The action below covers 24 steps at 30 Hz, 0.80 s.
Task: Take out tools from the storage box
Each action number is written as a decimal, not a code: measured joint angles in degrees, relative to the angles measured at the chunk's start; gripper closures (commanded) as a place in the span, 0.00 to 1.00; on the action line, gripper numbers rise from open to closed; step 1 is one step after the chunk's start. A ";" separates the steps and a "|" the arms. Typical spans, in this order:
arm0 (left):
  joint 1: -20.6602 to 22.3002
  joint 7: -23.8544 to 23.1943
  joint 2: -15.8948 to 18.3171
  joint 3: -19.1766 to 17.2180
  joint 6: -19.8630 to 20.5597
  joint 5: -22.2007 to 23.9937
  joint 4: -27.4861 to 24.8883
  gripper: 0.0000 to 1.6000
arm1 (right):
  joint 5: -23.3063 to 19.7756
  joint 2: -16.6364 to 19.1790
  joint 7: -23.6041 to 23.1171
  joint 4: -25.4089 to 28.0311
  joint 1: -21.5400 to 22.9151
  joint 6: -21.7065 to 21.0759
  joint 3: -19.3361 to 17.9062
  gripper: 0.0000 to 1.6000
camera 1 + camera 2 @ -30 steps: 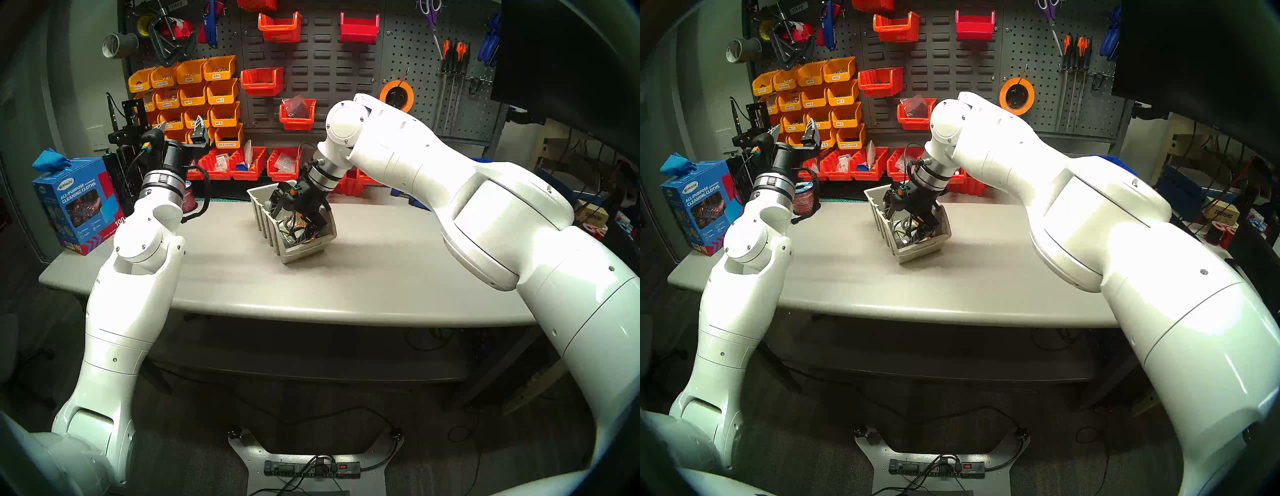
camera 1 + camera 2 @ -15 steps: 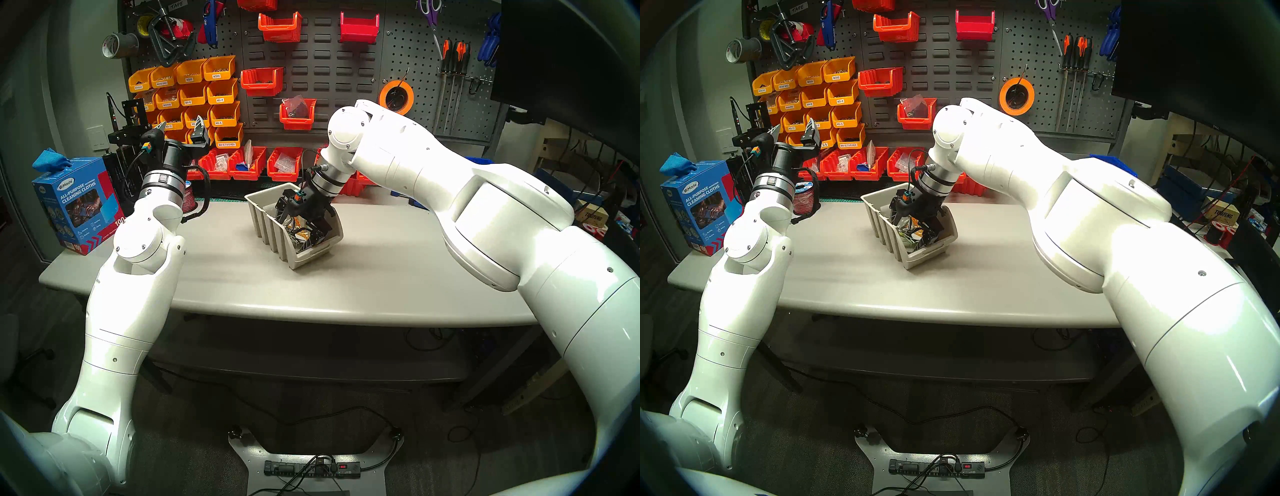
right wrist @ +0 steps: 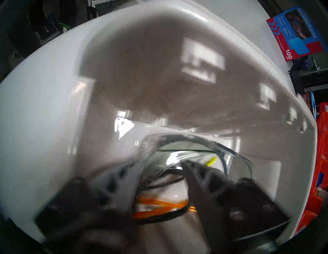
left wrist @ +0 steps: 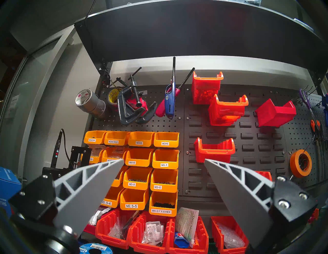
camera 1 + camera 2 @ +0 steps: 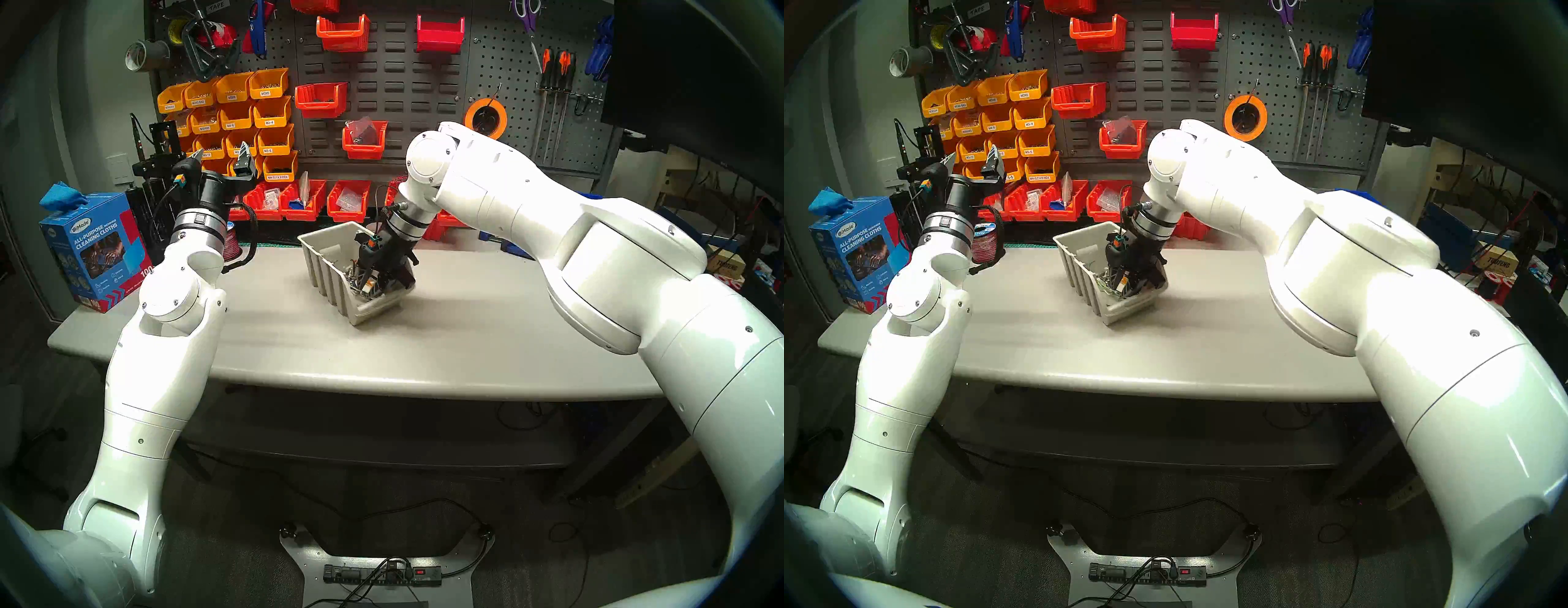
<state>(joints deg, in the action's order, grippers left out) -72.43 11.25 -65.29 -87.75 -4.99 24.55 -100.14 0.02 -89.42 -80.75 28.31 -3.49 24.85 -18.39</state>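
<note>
While the left claw (image 5: 220, 158) idles spread wide above the desk (image 5: 466, 339), the right claw (image 3: 159, 170), fingers apart, has pushed deeper among the safety glasses (image 3: 204, 156) in the beige bin (image 5: 326, 271), which has swung round, so nothing is gripped yet.

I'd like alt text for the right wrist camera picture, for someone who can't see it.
Blurred close-up inside a beige storage box: the right hand, fingers apart, reaches among clear safety glasses with a yellow accent, above a pair with orange arms. A blue cleaning-cloth carton shows at upper right.
</note>
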 measured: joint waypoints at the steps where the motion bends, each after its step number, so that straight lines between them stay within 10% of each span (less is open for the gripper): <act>1: 0.00 0.00 0.00 0.00 0.00 0.00 0.00 0.00 | -0.07 -0.05 0.04 -0.21 0.07 0.09 0.02 0.77; 10: 0.00 0.00 0.00 0.00 0.00 0.00 0.00 0.00 | -0.78 -0.96 0.73 -1.89 0.50 0.84 0.40 0.92; 13: 0.00 0.00 0.00 0.00 0.00 0.00 0.00 0.00 | -1.07 -1.31 0.80 -2.43 0.58 0.86 0.64 0.35; 15: 0.00 0.00 0.00 0.00 0.00 0.00 0.00 0.00 | -1.26 -1.48 0.80 -2.73 0.62 0.78 0.77 0.19; 24: 0.00 0.00 -0.01 0.00 0.00 0.00 0.00 0.00 | -2.16 -2.34 0.49 -4.29 1.08 0.41 1.39 0.19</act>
<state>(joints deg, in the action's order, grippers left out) -72.43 11.24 -65.30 -87.75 -4.99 24.55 -100.14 -2.14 -91.76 -80.26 24.02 -2.40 25.27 -17.00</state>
